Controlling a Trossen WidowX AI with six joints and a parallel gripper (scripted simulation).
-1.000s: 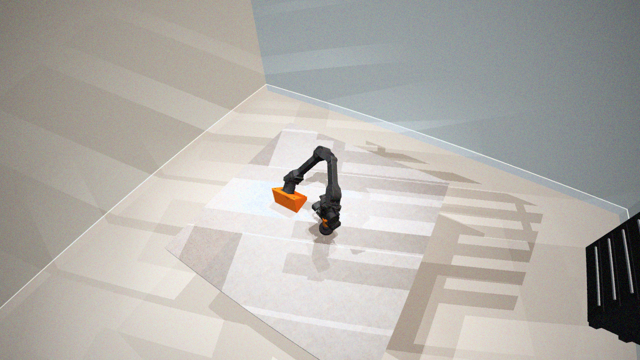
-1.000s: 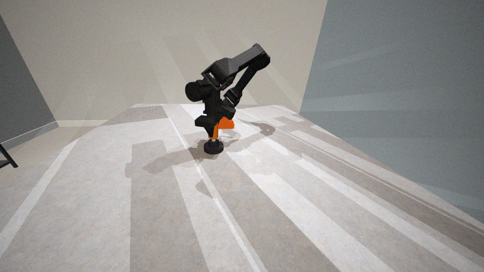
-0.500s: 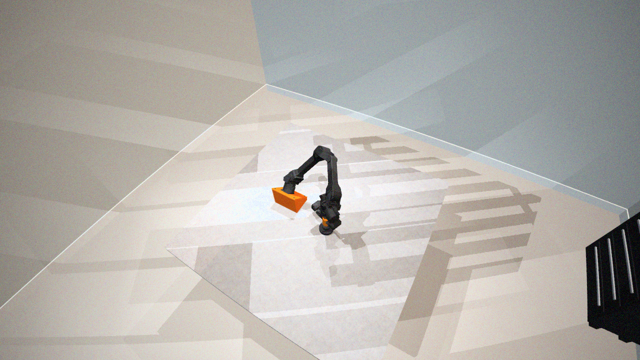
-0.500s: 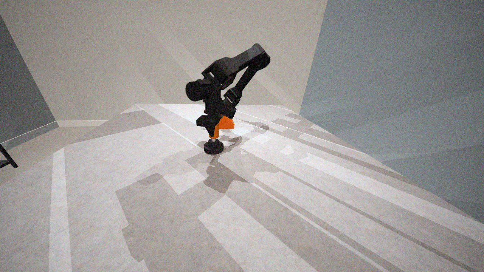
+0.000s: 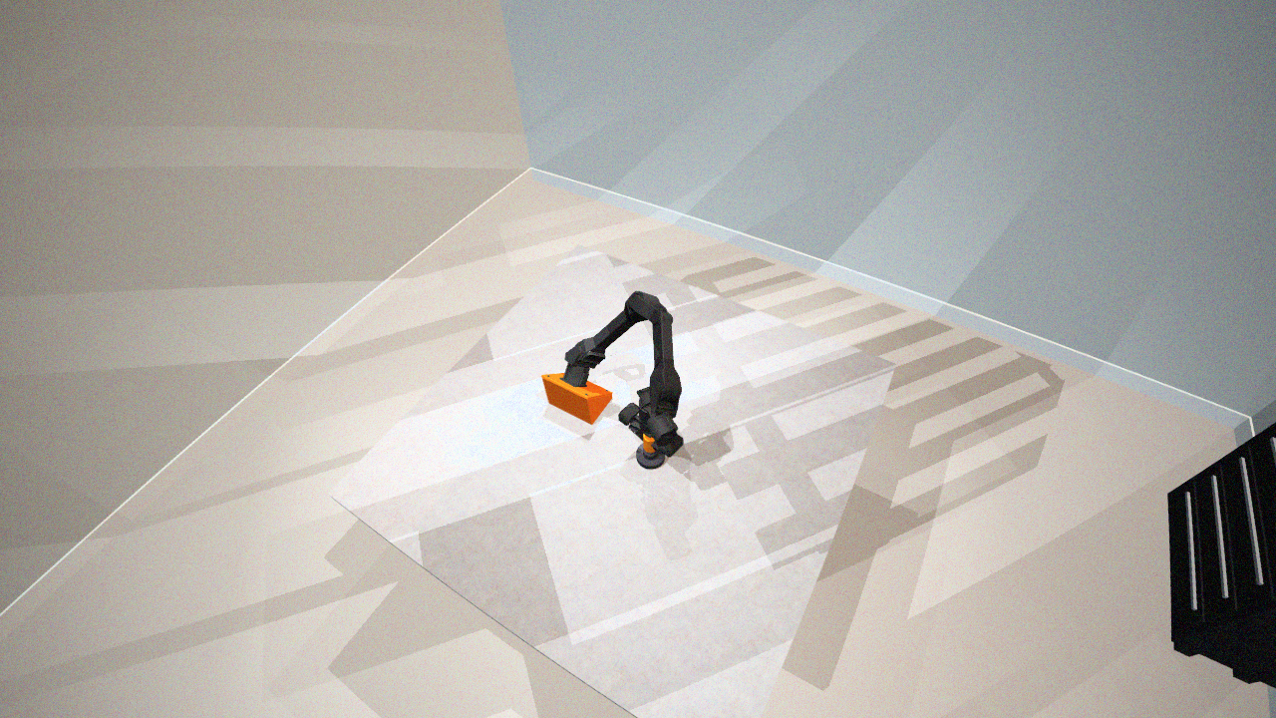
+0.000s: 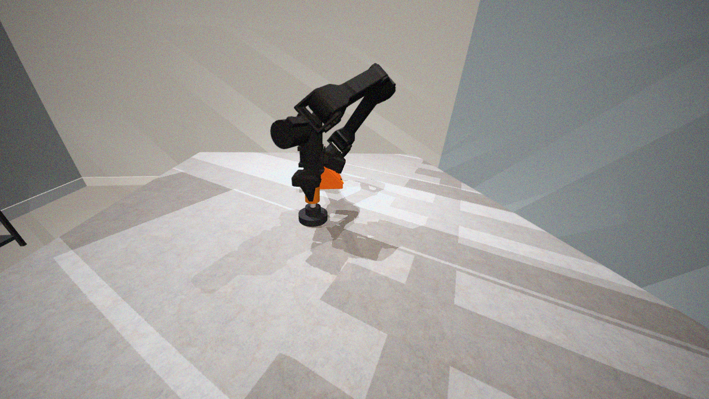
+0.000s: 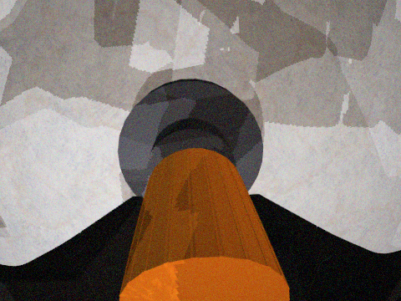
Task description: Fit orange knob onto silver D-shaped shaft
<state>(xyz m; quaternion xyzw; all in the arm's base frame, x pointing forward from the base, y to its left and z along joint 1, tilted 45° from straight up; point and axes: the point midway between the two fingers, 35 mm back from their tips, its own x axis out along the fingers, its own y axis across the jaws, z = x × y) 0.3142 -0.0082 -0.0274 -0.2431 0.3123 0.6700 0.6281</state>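
My gripper (image 5: 649, 435) (image 6: 309, 192) points straight down and is shut on the orange knob (image 5: 648, 442) (image 6: 313, 200) (image 7: 200, 217). The knob is a ribbed cylinder, held upright. It stands directly over the dark round pedestal (image 5: 649, 460) (image 6: 312, 217) (image 7: 134, 142), with its lower end close to the pedestal's raised hub. In the wrist view the knob covers the middle of the pedestal, so the silver shaft is hidden. I cannot tell whether the knob's base touches the pedestal.
An orange wedge-shaped block (image 5: 577, 397) (image 6: 330, 179) carries the arm's base, just behind the pedestal. A black slatted rack (image 5: 1226, 553) stands at the far right of the floor. A dark frame leg (image 6: 9, 230) shows at the left edge.
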